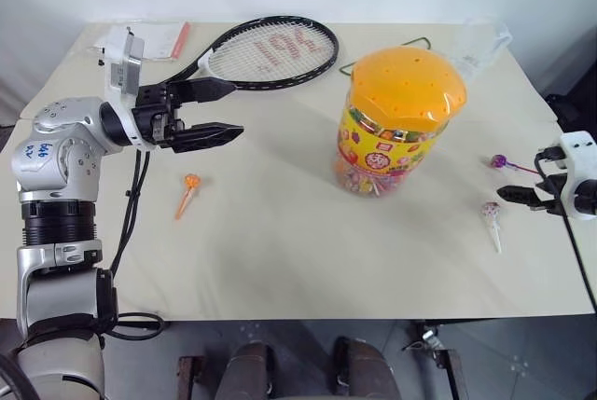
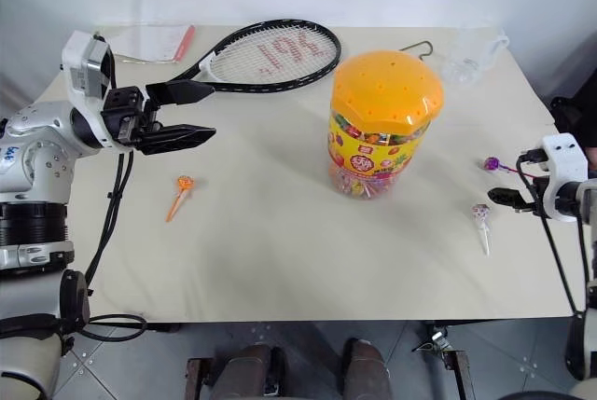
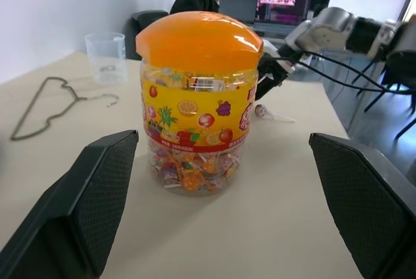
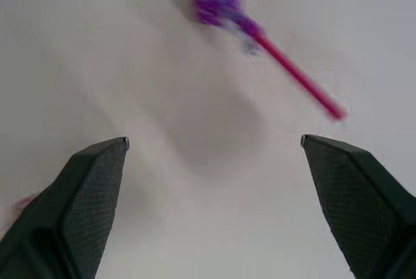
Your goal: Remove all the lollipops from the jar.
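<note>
Three lollipops lie out on the bench (image 1: 280,260): an orange lollipop (image 1: 189,184) well to the left of the jar (image 1: 396,120), a purple lollipop (image 1: 501,162) to its right, and a pale lollipop (image 1: 491,215) a little nearer the bench's front edge than the purple one. The jar stands upright near the middle of the bench with its orange domed lid on, and more wrapped sweets are heaped in its bottom (whether any of those are lollipops counted by the task cannot be told). The left pincer (image 1: 219,109) hangs above the bench, pointing toward the jar, its two fingers spread wide and holding nothing. The right pincer (image 4: 211,162) sits low just beside the purple lollipop, fingers wide apart and empty, the sweet lying free on the surface beyond them. As a judgement, the three named lollipops are out and the work looks close to done.
</note>
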